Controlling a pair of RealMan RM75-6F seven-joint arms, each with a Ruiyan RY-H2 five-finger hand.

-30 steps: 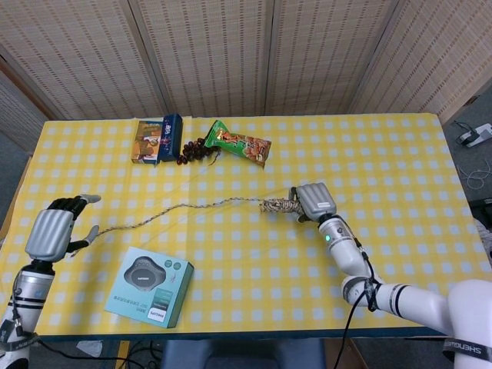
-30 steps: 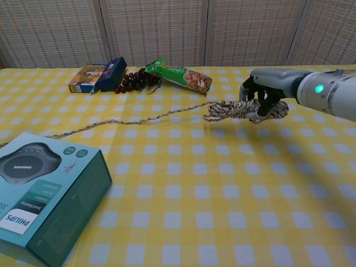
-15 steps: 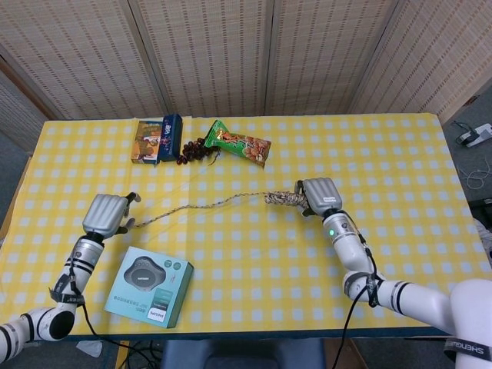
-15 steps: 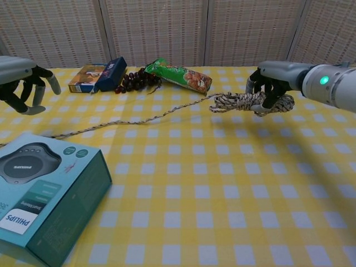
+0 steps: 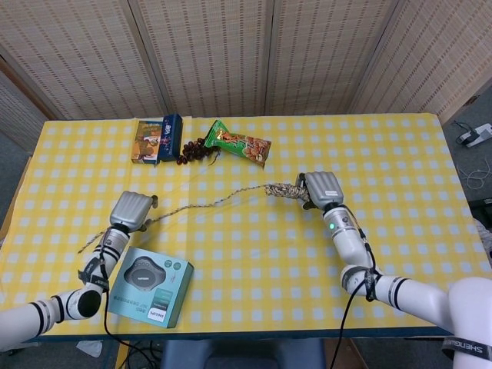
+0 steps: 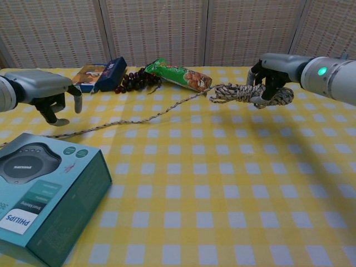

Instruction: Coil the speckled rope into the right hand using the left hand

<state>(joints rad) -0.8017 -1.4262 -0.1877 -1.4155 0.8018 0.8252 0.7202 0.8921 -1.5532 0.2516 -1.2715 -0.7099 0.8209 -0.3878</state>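
Note:
The speckled rope (image 5: pixel 204 204) runs from a small coil (image 6: pixel 245 92) across the yellow checked table (image 5: pixel 254 261) toward the front left. My right hand (image 6: pixel 273 75) grips that coil, raised a little off the cloth, right of centre. From the coil the free strand (image 6: pixel 133 120) slopes down and trails left past the teal box. My left hand (image 6: pixel 47 90) hovers over the strand's left part, fingers hanging down and apart, holding nothing. In the head view this left hand (image 5: pixel 132 210) sits right beside the strand; contact is not visible.
A teal Philips box (image 5: pixel 150 286) lies at the front left, just below my left hand. Along the back edge stand a blue-and-orange carton (image 5: pixel 156 138), a dark fruit cluster (image 5: pixel 194 150) and a green snack packet (image 5: pixel 240 143).
My left hand has swung in from the far left edge to a spot over the strand. My right hand has lifted the coil slightly up and back, so the strand is straighter.

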